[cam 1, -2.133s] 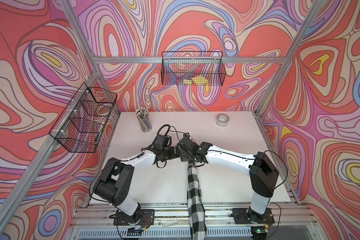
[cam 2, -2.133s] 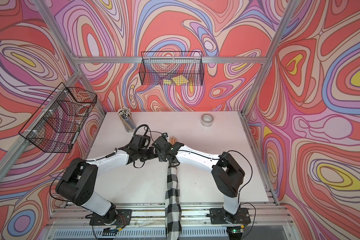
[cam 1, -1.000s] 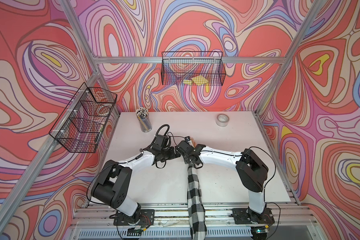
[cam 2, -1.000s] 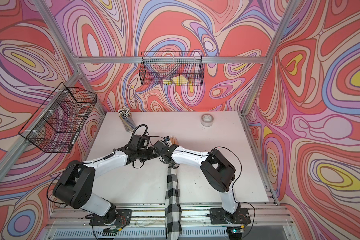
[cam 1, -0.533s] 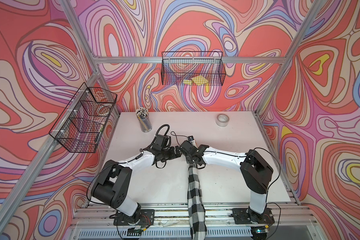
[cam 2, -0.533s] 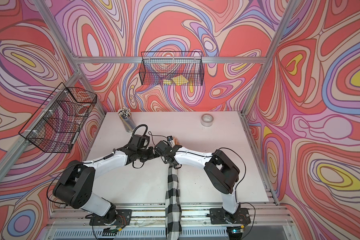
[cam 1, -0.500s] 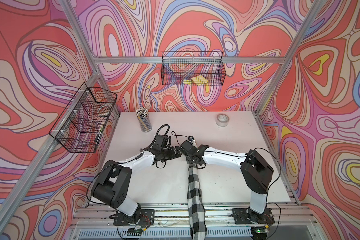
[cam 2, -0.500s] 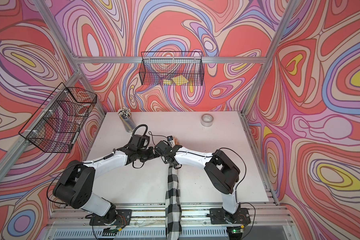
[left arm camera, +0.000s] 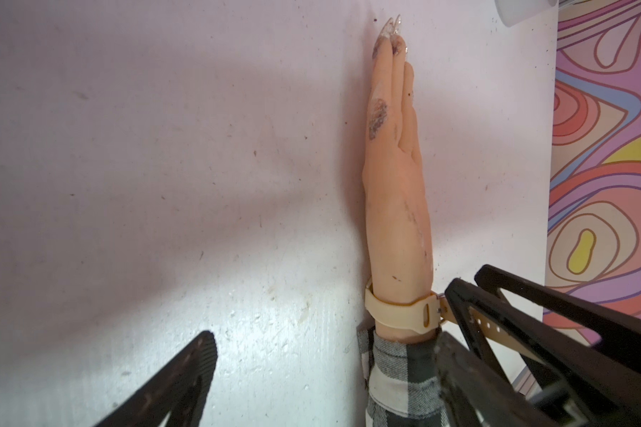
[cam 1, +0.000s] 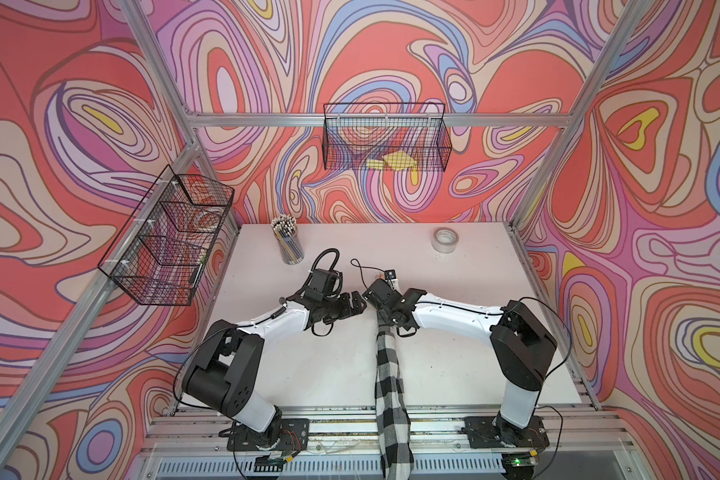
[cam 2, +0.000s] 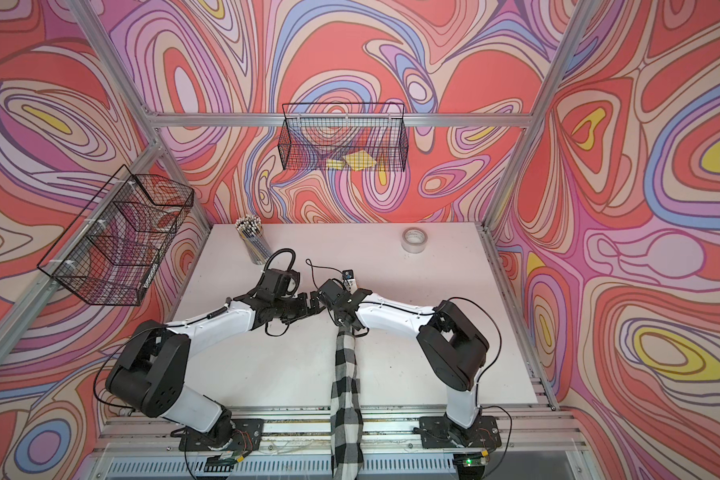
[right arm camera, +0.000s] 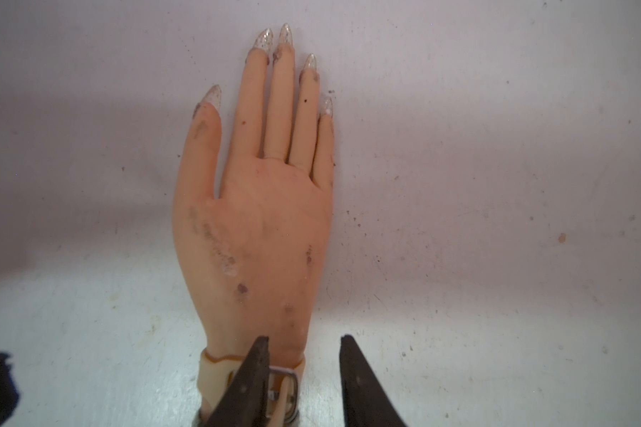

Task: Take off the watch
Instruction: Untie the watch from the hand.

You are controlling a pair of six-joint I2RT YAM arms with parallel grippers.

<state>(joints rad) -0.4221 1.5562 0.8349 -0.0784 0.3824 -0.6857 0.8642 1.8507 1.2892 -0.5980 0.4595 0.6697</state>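
Right wrist view: my right gripper (right arm camera: 304, 338) has jaws narrowly apart, one finger over the watch (right arm camera: 215, 375) buckle on the mannequin hand (right arm camera: 260, 229); left gripper (cam 1: 359, 306) spread wide alongside.

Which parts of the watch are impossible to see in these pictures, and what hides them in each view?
Face of the watch: in no view, perhaps under the mannequin hand.
The buckle: right wrist view, partly behind a finger of the right gripper, cut by the lower edge.
The strap tail: left wrist view, end behind that gripper.
Whole watch: both top views, under the right arm.
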